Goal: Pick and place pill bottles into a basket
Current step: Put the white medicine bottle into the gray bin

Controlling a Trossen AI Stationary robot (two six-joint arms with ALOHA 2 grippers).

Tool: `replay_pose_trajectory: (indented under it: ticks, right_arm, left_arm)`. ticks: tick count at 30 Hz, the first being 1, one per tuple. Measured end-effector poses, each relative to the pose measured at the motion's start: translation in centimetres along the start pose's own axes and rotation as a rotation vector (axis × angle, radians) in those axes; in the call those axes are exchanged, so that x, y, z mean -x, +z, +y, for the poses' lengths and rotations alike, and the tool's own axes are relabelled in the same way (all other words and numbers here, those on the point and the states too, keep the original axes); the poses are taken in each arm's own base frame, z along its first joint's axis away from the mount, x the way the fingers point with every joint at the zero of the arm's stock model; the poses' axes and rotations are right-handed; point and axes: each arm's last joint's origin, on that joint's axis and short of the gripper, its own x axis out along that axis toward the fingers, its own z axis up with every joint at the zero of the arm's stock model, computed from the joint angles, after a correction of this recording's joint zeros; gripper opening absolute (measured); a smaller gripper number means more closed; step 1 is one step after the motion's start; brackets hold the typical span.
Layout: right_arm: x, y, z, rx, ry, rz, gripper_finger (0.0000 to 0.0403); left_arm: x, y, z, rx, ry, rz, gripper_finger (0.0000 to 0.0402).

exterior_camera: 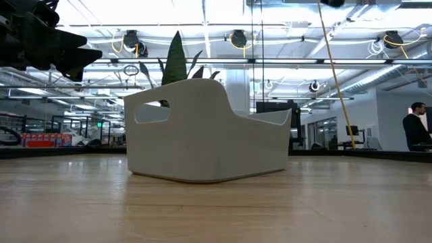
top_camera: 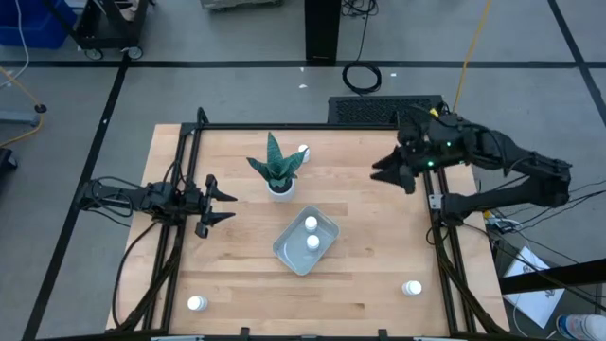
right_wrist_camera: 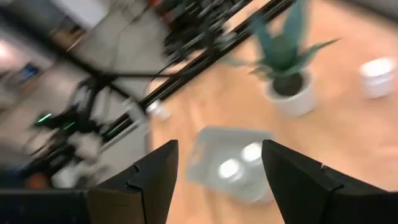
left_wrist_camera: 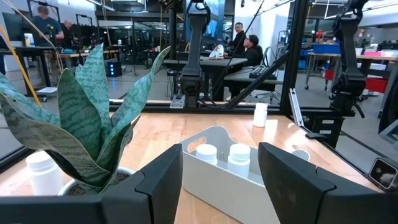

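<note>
- The right gripper (top_camera: 390,170) is hanging over the table's far right part with its fingers spread apart and nothing between them, pointing toward the table's middle; in its own wrist view the right gripper (right_wrist_camera: 217,180) is framing the basket (right_wrist_camera: 205,146) between the two dark fingers.
- The left gripper (top_camera: 227,204) is waiting at the table's left side, fingers likewise spread and gripping nothing, aimed toward the basket (top_camera: 282,248); in the left wrist view the left gripper (left_wrist_camera: 221,180) is looking straight at the basket (left_wrist_camera: 214,134).
- The basket is sitting near the middle of the wooden table (top_camera: 369,275), turned at an angle, and is holding two pill bottles (top_camera: 311,224) standing side by side with their white caps up.
- A third bottle (top_camera: 304,150) is standing just behind the potted plant (top_camera: 276,166), toward the far edge.
- A fourth bottle (top_camera: 412,288) is standing near the front right corner, well apart from the basket.
- A fifth bottle (top_camera: 197,304) is standing near the front left corner, also well apart from it.
- The potted plant, in its white pot, is standing just beyond the basket, between it and the far edge.
- In the low view the basket (exterior_camera: 202,142) is filling the centre, with the plant's leaves (exterior_camera: 174,61) rising behind it.
</note>
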Motion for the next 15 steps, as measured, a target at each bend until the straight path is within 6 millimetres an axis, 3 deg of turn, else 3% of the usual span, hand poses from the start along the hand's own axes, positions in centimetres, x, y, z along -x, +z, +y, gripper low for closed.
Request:
replay_pose_trajectory:
  ticks: [5, 10, 15]
  right_arm:
    - [1.1, -1.0, 2.5, -0.031, 0.176, 0.182, 0.0224]
    - [1.9, -4.5, 3.5, -0.073, 0.147, 0.451, 0.0224]
    - [2.6, -7.5, 4.6, -0.006, 0.107, 0.661, 0.0224]
  left_arm:
    - [0.0, 0.0, 0.0, 0.000, 0.000, 0.000, 0.0214]
    - [0.0, 0.0, 0.0, 0.000, 0.000, 0.000, 0.0214]
    - [0.0, 0.0, 0.0, 0.000, 0.000, 0.000, 0.0214]
